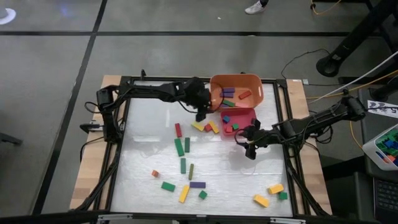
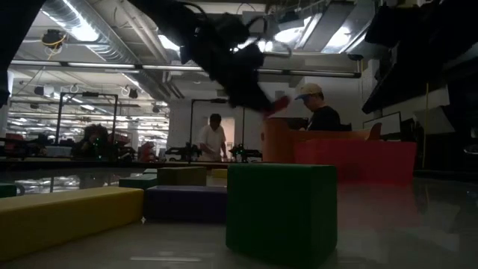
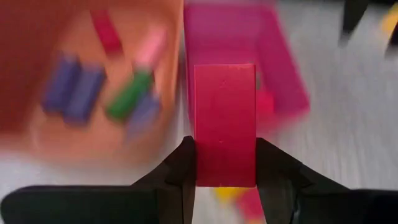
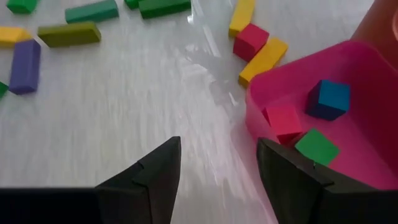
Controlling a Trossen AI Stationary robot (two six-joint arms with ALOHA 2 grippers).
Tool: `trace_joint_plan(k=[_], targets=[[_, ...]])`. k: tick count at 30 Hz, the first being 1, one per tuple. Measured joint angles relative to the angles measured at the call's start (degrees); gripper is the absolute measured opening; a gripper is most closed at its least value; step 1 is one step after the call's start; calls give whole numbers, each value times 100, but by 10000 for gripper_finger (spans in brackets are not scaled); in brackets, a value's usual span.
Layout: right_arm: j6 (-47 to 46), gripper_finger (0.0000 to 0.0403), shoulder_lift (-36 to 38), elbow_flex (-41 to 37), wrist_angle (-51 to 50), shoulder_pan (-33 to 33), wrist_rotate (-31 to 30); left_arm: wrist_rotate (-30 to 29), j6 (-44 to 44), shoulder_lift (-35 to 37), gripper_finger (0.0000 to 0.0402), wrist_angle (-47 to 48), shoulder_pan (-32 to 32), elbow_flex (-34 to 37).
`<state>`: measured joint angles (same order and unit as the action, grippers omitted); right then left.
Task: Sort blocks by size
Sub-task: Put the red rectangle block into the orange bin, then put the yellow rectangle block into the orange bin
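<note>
An orange bin [image 1: 236,88] touches a pink tray [image 1: 239,118] on the table [image 1: 143,130].

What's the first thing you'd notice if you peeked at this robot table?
The left claw is pinching a red block right by the orange bin, which already has long blocks inside. Beside the bin sits a pink tray with little cubes in it, and the right claw, open and empty, waits next to it. More colourful blocks lie scattered over the table.
</note>
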<state>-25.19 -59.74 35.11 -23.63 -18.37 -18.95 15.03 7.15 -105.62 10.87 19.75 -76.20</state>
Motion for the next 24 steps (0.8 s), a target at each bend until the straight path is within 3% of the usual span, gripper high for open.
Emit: trace_joint_plan(k=[5,11,15,19,24], targets=[[-7,209,-33,0,-6,0,308,-38,-76,-72,115,-1462,37,0],[-258,209,-27,4,-7,-4,1300,-697,364,-428,120,-2860,66,-2],[-643,209,-27,4,-41,-4,2076,-1224,655,-722,131,-3220,70,2],[-1050,209,-27,4,-28,-4,2826,-1894,653,-864,172,-3299,68,2],[-1552,209,-27,7,-1,-40,3262,-2205,637,-870,222,-3302,68,2]])
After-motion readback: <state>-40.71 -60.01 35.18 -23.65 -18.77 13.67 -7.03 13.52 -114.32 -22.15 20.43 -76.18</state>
